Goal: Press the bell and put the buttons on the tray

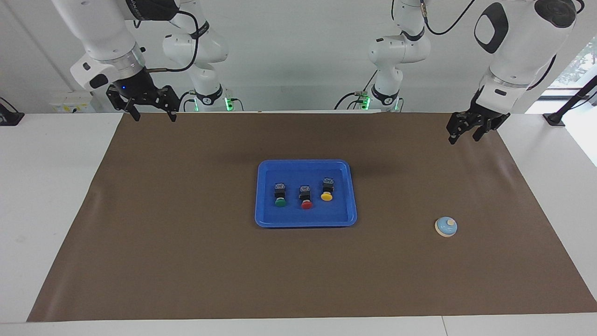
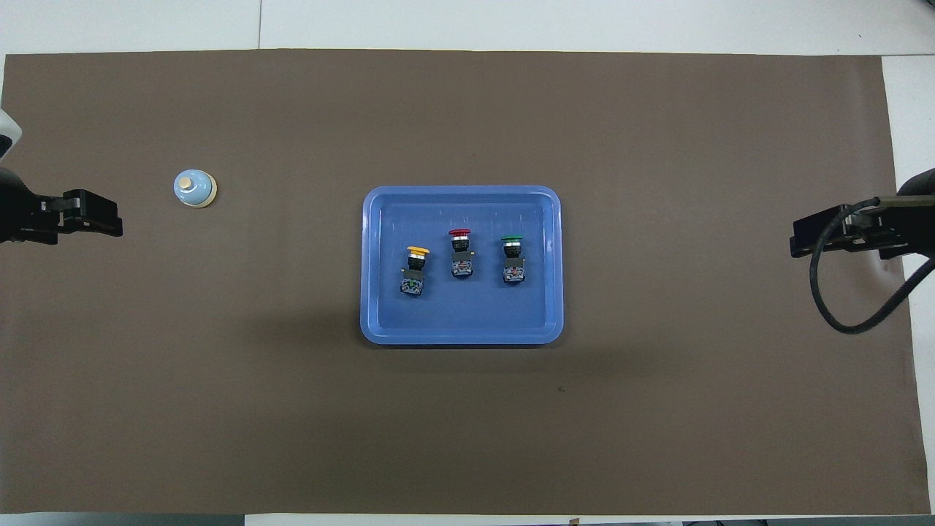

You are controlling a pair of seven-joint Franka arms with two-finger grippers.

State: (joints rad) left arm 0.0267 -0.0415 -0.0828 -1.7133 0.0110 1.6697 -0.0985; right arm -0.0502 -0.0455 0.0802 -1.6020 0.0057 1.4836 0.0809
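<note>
The blue tray lies mid-table on the brown mat and also shows in the overhead view. Three buttons lie in it on their sides, in a row: green, red, yellow; the overhead view shows them too: yellow, red, green. The light-blue bell stands on the mat toward the left arm's end, apart from the tray. My left gripper hangs open and empty over the mat's end. My right gripper hangs open and empty over the mat's other end.
The brown mat covers most of the white table. A black cable loop hangs from the right arm. Small black fixtures sit at the table's edges, one at each arm's end.
</note>
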